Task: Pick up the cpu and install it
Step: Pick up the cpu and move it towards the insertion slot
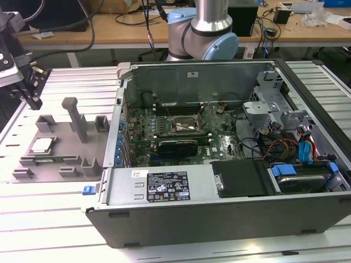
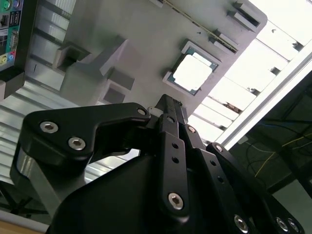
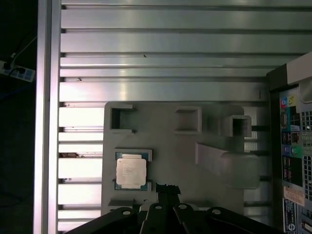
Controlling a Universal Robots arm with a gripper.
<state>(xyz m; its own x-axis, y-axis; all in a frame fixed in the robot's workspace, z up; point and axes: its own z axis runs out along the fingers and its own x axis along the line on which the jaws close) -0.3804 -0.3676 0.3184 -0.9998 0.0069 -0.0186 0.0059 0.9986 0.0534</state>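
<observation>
Tool [image 3: 165, 188] hovers apart from cpu [image 3: 130, 173], seated in fixture [image 3: 175, 156].

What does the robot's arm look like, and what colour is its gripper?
The arm is a shiny silver tube with round pale-blue joint caps. The gripper is black, built from jointed bars dotted with silver screws.

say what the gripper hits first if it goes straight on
Likely the grey fixture plate, on bare surface just beside the cpu, not the chip itself. The gripper hangs above it, and depth is hard to judge in the first wrist view.
</observation>
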